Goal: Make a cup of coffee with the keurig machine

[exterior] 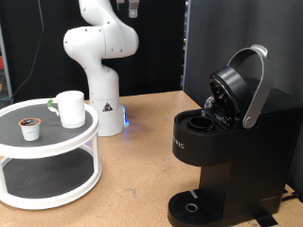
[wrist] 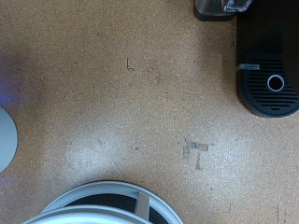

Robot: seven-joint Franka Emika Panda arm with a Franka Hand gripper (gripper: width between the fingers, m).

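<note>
In the exterior view, nearest the camera, the keurig machine (exterior: 222, 151) stands on the wooden table (exterior: 133, 161) at the view's right. Its lid (exterior: 232, 85) is swung up with the silver-grey handle (exterior: 254, 80) arched over it, so the pod chamber (exterior: 201, 121) is open. The round drip tray (exterior: 192, 206) at its foot carries nothing.

At the view's left stands a white two-level round stand (exterior: 47, 156). On its upper shelf the cup (exterior: 69, 108) sits upright with its handle turned to the view's left, and just beside it, nearer the camera, is a small coffee pod (exterior: 31, 129). The two are close but apart.

Farther back, the white robot arm (exterior: 99, 57) rises from its base near the stand and runs out of the top of the picture. The gripper only barely shows at the top edge of the exterior view, so the state of its fingers cannot be told, and it holds nothing that can be seen.

The wrist view looks straight down on the table (wrist: 121, 103), with the drip tray (wrist: 271, 86) at one edge and the stand's rim (wrist: 98, 201) at another.
</note>
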